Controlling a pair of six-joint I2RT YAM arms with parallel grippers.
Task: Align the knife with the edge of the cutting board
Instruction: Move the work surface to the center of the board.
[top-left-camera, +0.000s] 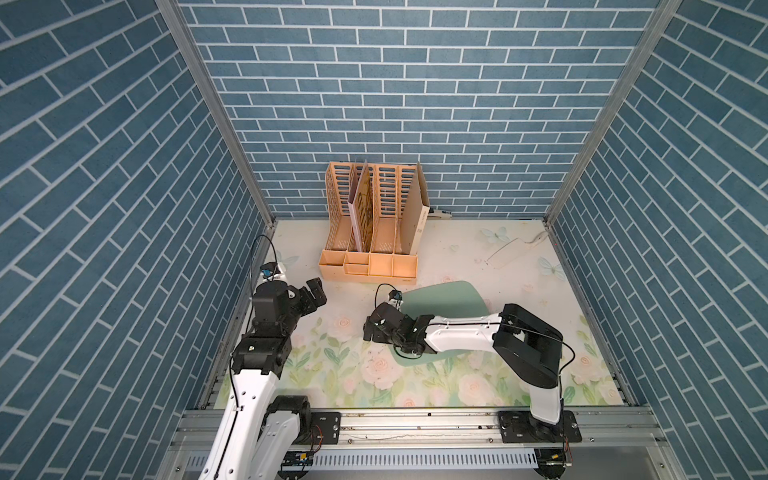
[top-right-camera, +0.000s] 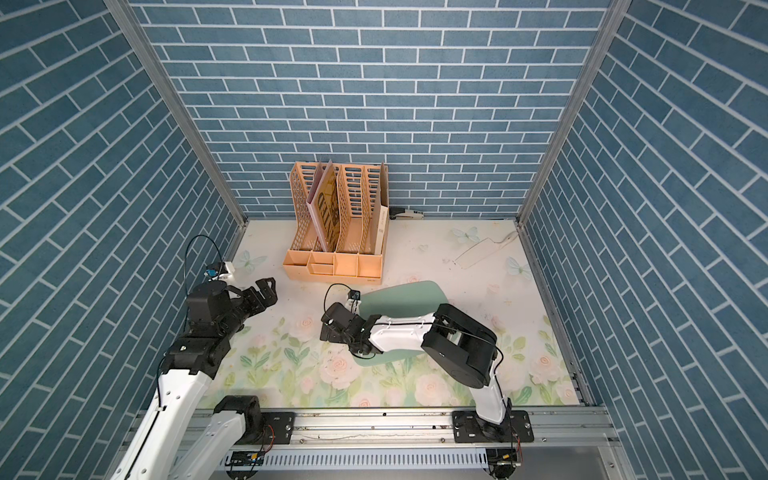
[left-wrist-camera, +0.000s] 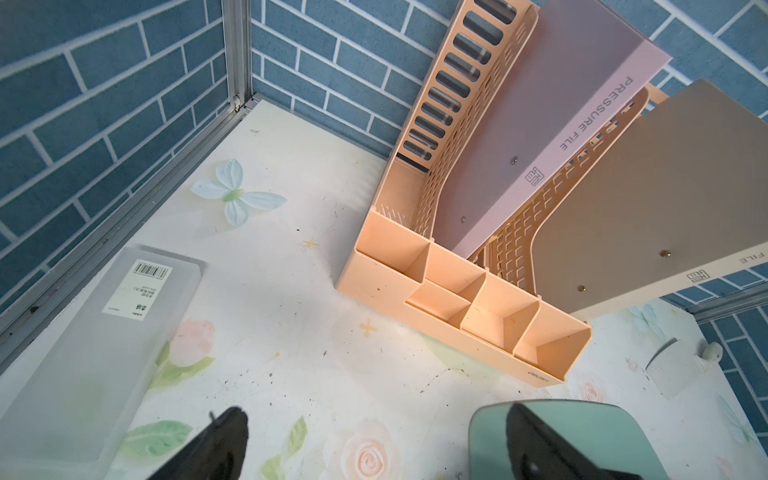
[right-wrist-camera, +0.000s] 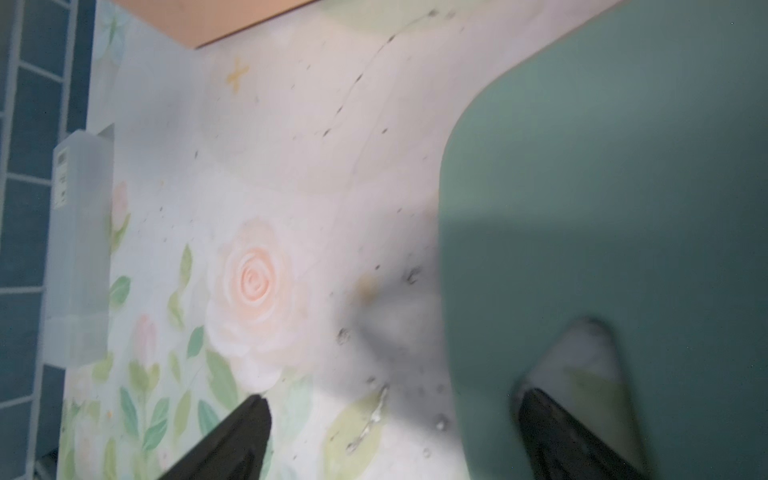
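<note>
Top view: knife (top-left-camera: 509, 252) off cutting board (top-left-camera: 444, 297)

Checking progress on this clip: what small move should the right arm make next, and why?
Probably close the right gripper on the cutting board: its open jaws straddle the board's edge, and the knife lies apart near the far right corner, so the board may need dragging toward it.

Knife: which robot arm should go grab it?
Probably right. The knife lies at the table's far-right corner; the right gripper, over the cutting board, is nearer than the left gripper on the left side.
</note>
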